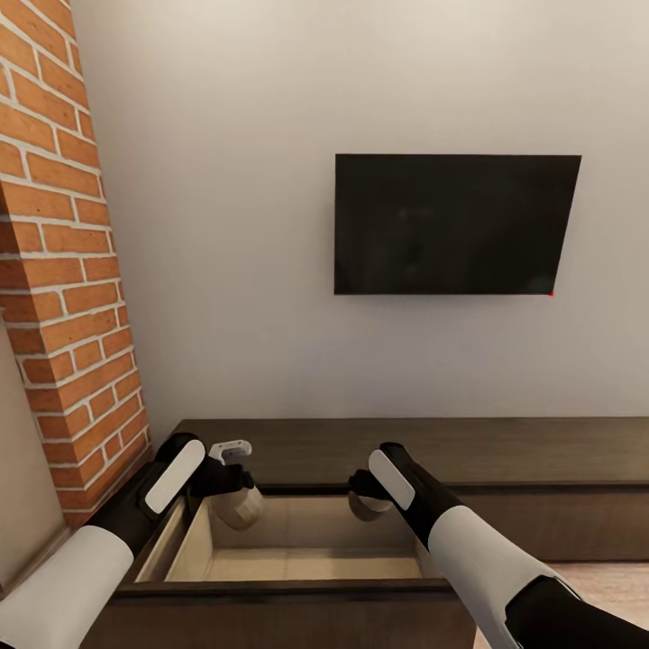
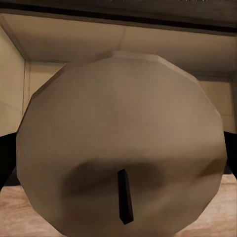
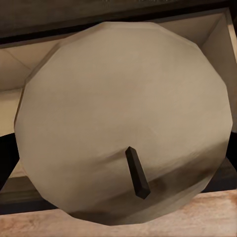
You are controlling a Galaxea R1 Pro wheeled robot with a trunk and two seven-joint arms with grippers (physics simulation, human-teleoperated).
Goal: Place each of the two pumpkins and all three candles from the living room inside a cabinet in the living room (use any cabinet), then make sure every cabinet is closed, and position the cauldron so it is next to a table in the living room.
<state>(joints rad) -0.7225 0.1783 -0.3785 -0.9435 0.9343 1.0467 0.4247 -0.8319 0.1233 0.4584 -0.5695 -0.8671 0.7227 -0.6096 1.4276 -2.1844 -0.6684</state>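
Note:
The long dark-brown cabinet runs along the wall, and its left drawer is pulled open, showing a bare tan interior. My left gripper is shut on a grey-brown candle held over the drawer's back left. My right gripper is shut on a second candle over the drawer's back right. In the left wrist view the candle shows its dark wick as a short bar. The right wrist view gives the same look at the other candle. The pumpkins, cauldron and table are out of view.
A black television hangs on the white wall above the cabinet. A brick column stands close on the left, right beside my left arm. Wooden floor shows at the lower right.

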